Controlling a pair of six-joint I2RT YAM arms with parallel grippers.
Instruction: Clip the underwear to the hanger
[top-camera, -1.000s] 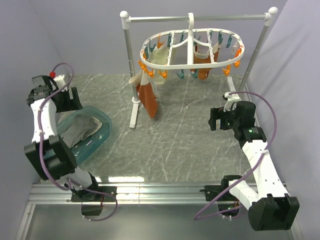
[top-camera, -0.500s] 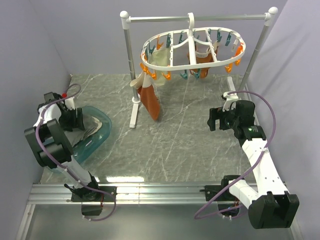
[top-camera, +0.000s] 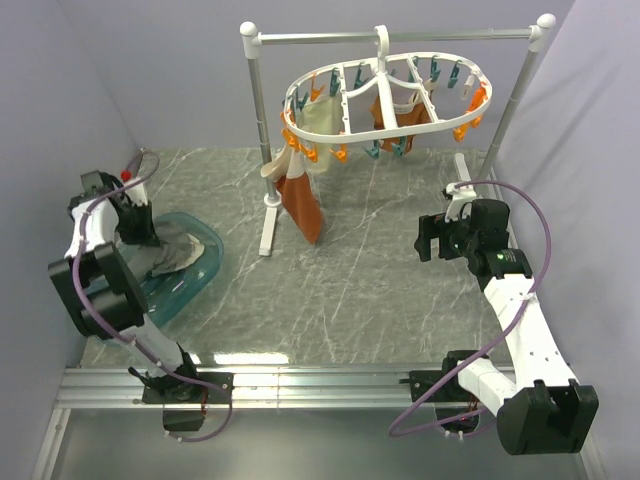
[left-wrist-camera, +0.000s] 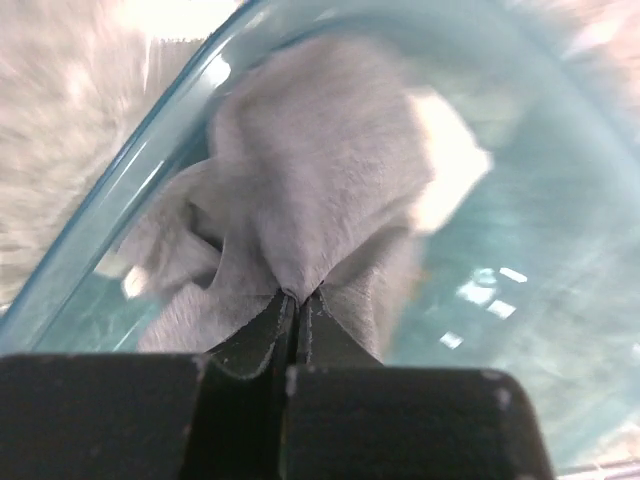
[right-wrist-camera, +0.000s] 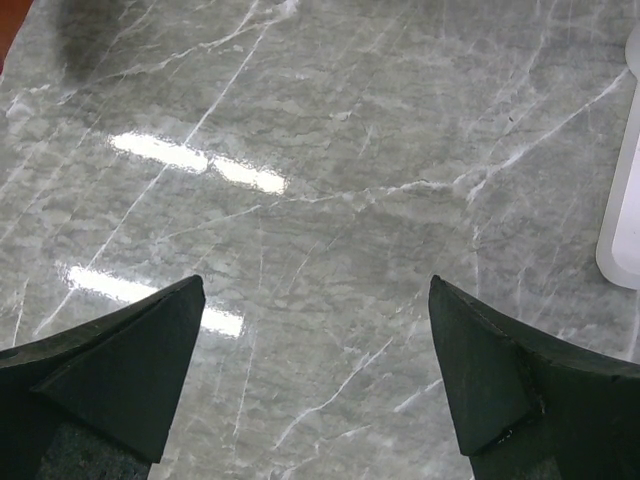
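Note:
The underwear (left-wrist-camera: 320, 170), a soft grey and cream cloth, lies bunched in a teal basin (top-camera: 200, 275) at the left of the table. My left gripper (left-wrist-camera: 298, 295) is down in the basin (left-wrist-camera: 560, 250), shut on a pinched fold of the underwear (top-camera: 172, 250); from above it (top-camera: 135, 228) sits at the cloth's left side. The hanger (top-camera: 383, 70), a white oval frame with orange and teal pegs, hangs from the rail at the back. My right gripper (right-wrist-camera: 315, 285) stands open over bare marble, and from above it (top-camera: 425, 240) is at the right, nothing between its fingers.
A silver rail stand (top-camera: 262, 130) with white knobs carries the hanger. A rust-orange garment (top-camera: 300, 205) and a cream one (top-camera: 318, 115) hang from the pegs at the left; more orange cloth hangs at the middle. The stand's white foot (right-wrist-camera: 620, 200) lies right of my right gripper.
My left arm has swung down from above the basin's far edge into the basin, and its jaws have closed on the underwear. The hanger has turned slightly. The right arm is unmoved.

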